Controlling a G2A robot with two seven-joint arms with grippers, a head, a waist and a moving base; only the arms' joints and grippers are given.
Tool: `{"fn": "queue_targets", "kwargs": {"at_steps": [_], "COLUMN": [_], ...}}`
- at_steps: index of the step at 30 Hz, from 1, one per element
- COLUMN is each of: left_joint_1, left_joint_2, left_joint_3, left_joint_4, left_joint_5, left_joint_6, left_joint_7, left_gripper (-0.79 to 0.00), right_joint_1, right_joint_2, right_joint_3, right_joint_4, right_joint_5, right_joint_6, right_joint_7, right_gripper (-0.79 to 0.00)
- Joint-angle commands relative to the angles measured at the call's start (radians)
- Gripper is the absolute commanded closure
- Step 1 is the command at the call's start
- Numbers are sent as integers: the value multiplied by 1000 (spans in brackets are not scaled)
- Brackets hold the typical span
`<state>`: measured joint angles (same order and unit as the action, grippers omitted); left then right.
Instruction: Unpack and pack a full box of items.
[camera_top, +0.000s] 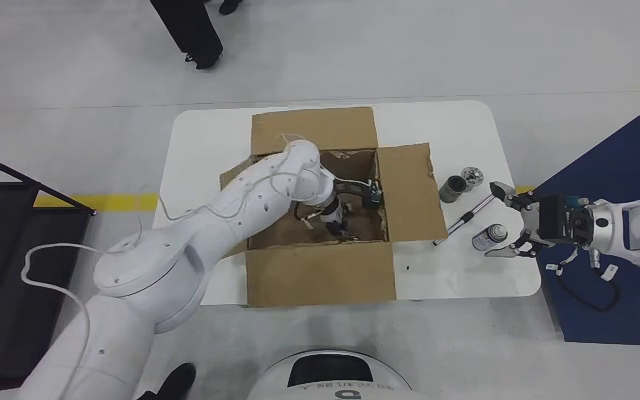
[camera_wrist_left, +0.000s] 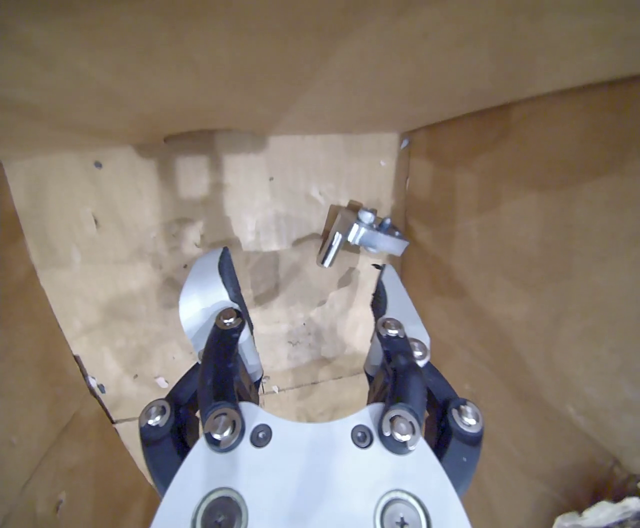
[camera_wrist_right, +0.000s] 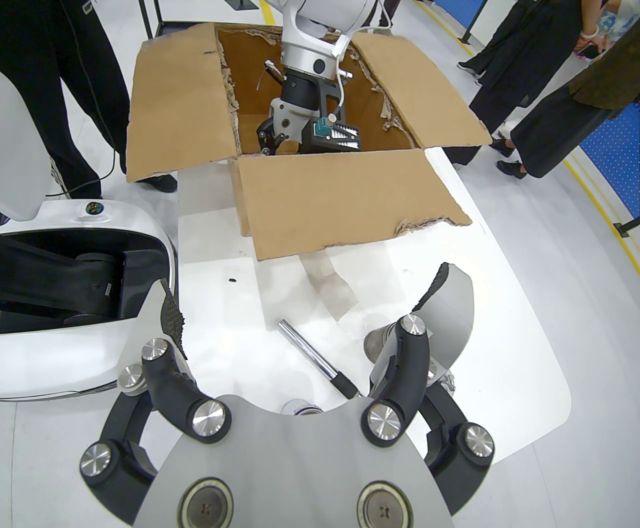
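Note:
An open cardboard box (camera_top: 320, 275) stands in the middle of the white table (camera_top: 450, 125). My left gripper (camera_wrist_left: 302, 272) is down inside the box (camera_wrist_left: 500, 250), open and holding nothing. A small metal bracket (camera_wrist_left: 360, 235) lies on the box floor near a corner, just beyond the fingertips. From above, the left gripper (camera_top: 332, 217) is low in the box. My right gripper (camera_wrist_right: 305, 285) is open over the table's right end, above a metal rod (camera_wrist_right: 310, 352) with a black handle. A can (camera_top: 489, 237) stands between the fingers of the right gripper (camera_top: 503, 221).
Two short cylinders (camera_top: 453, 188) (camera_top: 472, 176) stand on the table beside the box's right flap, with the rod (camera_top: 462, 220) lying close by. The box flaps (camera_wrist_right: 340, 195) spread outward over the table. People stand on the floor past the table's far side.

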<state>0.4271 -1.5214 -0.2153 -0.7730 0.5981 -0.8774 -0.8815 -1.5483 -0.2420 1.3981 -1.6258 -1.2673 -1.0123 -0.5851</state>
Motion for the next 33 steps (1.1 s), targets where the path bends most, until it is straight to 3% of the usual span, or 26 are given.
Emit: {"fn": "queue_targets", "kwargs": {"at_steps": [1,3,5,10,15,20,33], "left_joint_1": [-1,-1,1,-1,-10,-7,138], "left_joint_2": [-4,-6,-6,4,39,121,404], "left_joint_3": [-3,-6,-11,-35,-63,-103,-281], "left_joint_4": [10,17,24,50,1,-106,-479], "left_joint_5": [11,21,24,12,13,30,85], "left_joint_6": [-10,-29,-49,-135,-135,-135,-135], "left_joint_7": [22,45,68,132,222,315,446], "left_gripper": [-292,-182,0,0,0,0,0], "right_joint_1": [0,0,0,0,0,0,0], "right_joint_2": [0,0,0,0,0,0,0], "right_joint_3": [0,0,0,0,0,0,0], "right_joint_4": [0,0,0,0,0,0,0], "right_joint_5": [0,0,0,0,0,0,0], "right_joint_6": [0,0,0,0,0,0,0], "right_joint_7": [0,0,0,0,0,0,0], "right_gripper": [-785,-785,-785,-785,-785,-785,-785]}}
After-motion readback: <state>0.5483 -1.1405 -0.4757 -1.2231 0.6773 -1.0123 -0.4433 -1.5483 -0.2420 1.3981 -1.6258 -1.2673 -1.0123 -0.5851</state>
